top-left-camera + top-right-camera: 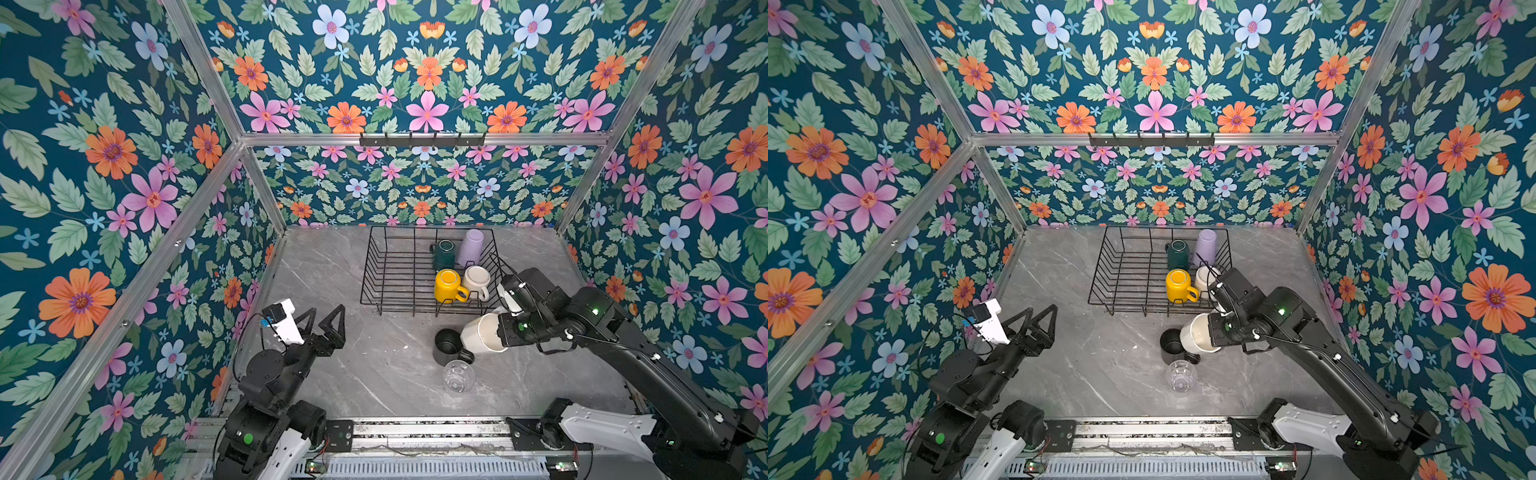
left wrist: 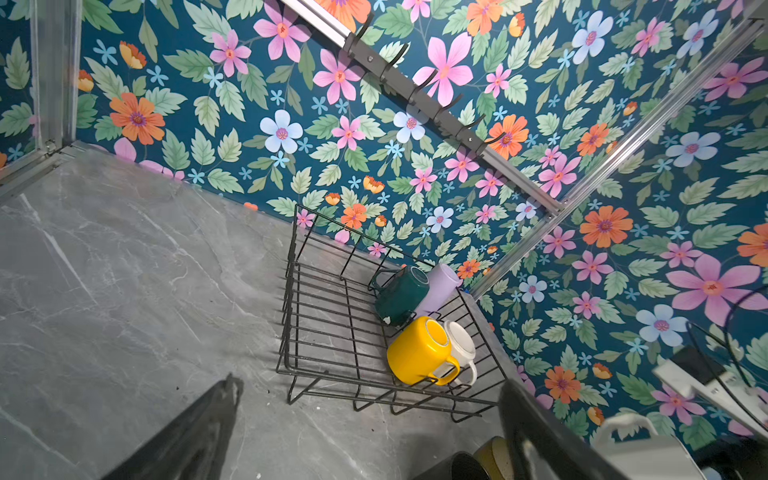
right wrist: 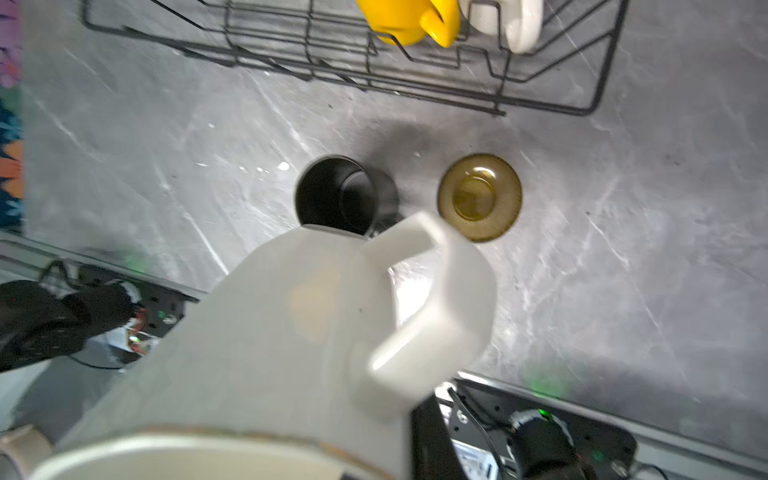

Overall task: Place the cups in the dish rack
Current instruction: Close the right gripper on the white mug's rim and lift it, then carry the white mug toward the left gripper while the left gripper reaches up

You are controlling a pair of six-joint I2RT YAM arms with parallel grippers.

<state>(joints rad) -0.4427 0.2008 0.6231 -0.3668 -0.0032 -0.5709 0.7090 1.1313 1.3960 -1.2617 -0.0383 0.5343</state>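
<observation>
Floral wallpaper (image 1: 124, 166) surrounds a grey counter (image 1: 353, 374) whose dish rack (image 1: 399, 274) holds a dark green mug (image 1: 444, 253), lilac tumbler (image 1: 471, 247), yellow mug (image 1: 449, 286) and cream mug (image 1: 477, 280) on its right side. The right gripper (image 1: 500, 332), arm stretched forward, has its jaws clamped on the rim of a white mug (image 1: 478, 334) tilted sideways before the rack, near a black mug (image 1: 448, 347), olive-brown tumbler (image 3: 480, 197) and clear glass tumbler (image 1: 458, 376). The left gripper (image 1: 327, 309) hovers left of the rack, arm folded, jaws wide apart.

I had both top views looking down from high in front, and both nearer wrist cameras shared the black wire dish rack (image 2: 324, 316) (image 3: 307, 50).
</observation>
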